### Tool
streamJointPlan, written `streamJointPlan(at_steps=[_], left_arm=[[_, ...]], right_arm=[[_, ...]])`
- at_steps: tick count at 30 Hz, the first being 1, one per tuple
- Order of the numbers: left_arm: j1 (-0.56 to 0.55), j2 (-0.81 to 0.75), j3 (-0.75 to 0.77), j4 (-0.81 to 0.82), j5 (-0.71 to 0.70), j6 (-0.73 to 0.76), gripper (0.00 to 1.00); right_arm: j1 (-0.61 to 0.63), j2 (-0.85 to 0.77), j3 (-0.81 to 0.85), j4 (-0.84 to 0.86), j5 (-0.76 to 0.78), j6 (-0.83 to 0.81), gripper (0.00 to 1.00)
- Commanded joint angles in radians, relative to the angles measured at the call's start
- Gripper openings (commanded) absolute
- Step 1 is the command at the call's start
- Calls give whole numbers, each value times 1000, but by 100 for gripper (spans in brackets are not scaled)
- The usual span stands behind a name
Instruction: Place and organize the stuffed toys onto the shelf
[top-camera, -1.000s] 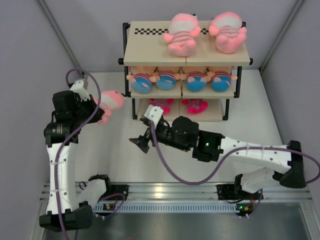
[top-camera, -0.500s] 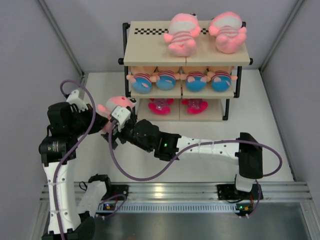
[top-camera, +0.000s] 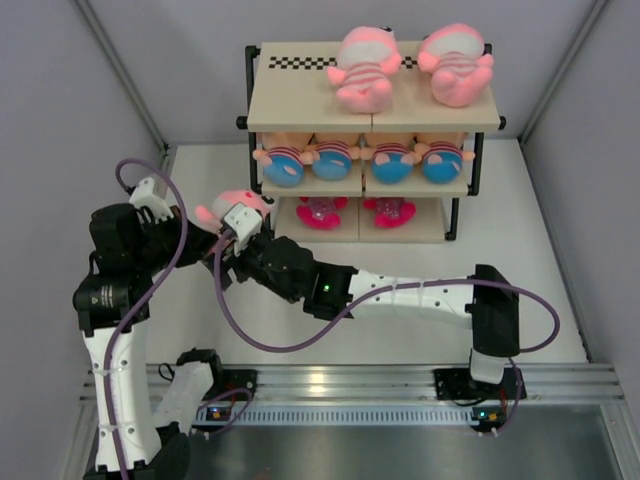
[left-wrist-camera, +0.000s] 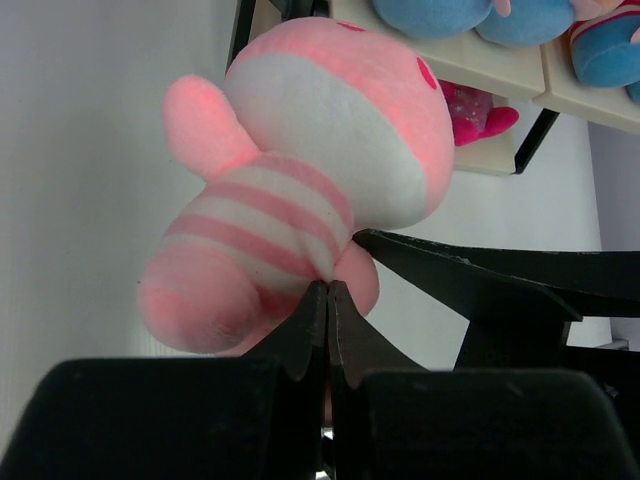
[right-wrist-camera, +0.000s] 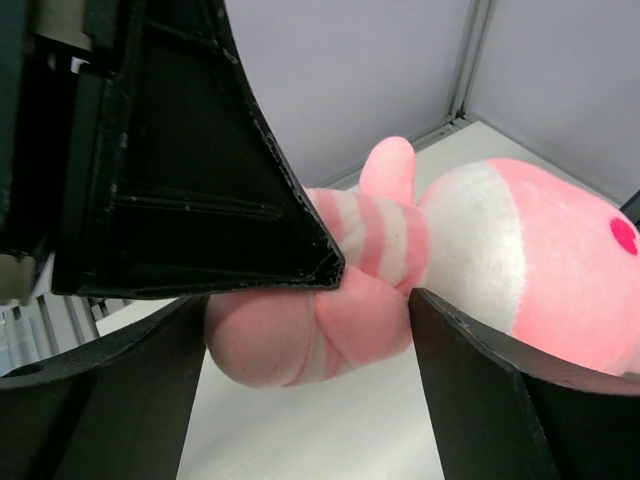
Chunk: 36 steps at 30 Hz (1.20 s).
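Observation:
My left gripper (top-camera: 205, 235) is shut on a fold of a pale pink striped plush (top-camera: 232, 204) and holds it above the table, left of the shelf (top-camera: 300, 105). In the left wrist view its fingertips (left-wrist-camera: 328, 290) pinch the plush (left-wrist-camera: 320, 150) at its lower body. My right gripper (top-camera: 226, 258) is open, its jaws standing on either side of the plush's lower body (right-wrist-camera: 300, 335) without closing on it. The shelf holds two pink striped toys (top-camera: 365, 62) on top, several blue-bottomed dolls (top-camera: 285, 165) in the middle and two magenta toys (top-camera: 322, 212) at the bottom.
The shelf's black posts (top-camera: 267, 215) stand just right of the held plush. Grey walls (top-camera: 60, 120) close the cell on left, back and right. The right arm (top-camera: 420, 295) stretches across the table's middle. The left third of the top board is bare.
My right arm has swung left from the table's middle and brought its open jaws around the plush. My left arm has moved a little with the plush still held.

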<state>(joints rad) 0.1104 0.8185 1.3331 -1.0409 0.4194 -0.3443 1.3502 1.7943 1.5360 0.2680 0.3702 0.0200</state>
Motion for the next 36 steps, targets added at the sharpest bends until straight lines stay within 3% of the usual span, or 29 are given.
streamJointPlan(at_steps=[1,5,8,9,12,14,17,20,21,25,30,31,36], left_arm=[[5,1,43,24,5,-15,0],[5,2,43,24,13,-21,0],[5,2,46,24,13,-19,0],[5,4,46,25,15,-19,0],[6,-1,40,24,19,-18,0],[6,-2,40,31,13,-4,0],[5,14,87,39,2,83,0],[5,33,159,39,-52,203,33],[5,24,173,38,-68,226,53],[5,22,294,36,-149,323,80],[5,73,516,16,-342,409,85],[3,80,588,6,-359,415,85],[5,108,696,-7,-398,412,87]], right_arm=[[4,-15,-10,14,47,40,80],[3,0,-5,16,44,41,70],[3,8,6,14,39,46,52],[3,8,6,17,36,46,38],[-2,5,7,14,33,43,8],[-8,-9,3,0,23,47,0],[-22,-42,-30,11,-37,46,0],[-36,-85,-59,13,-91,23,0],[-37,-95,-63,8,-103,8,0],[-46,-130,-4,-96,-245,-104,0],[-101,-139,203,-370,-555,-330,0],[-114,-125,310,-409,-617,-362,0],[-223,-70,594,-532,-711,-538,0]])
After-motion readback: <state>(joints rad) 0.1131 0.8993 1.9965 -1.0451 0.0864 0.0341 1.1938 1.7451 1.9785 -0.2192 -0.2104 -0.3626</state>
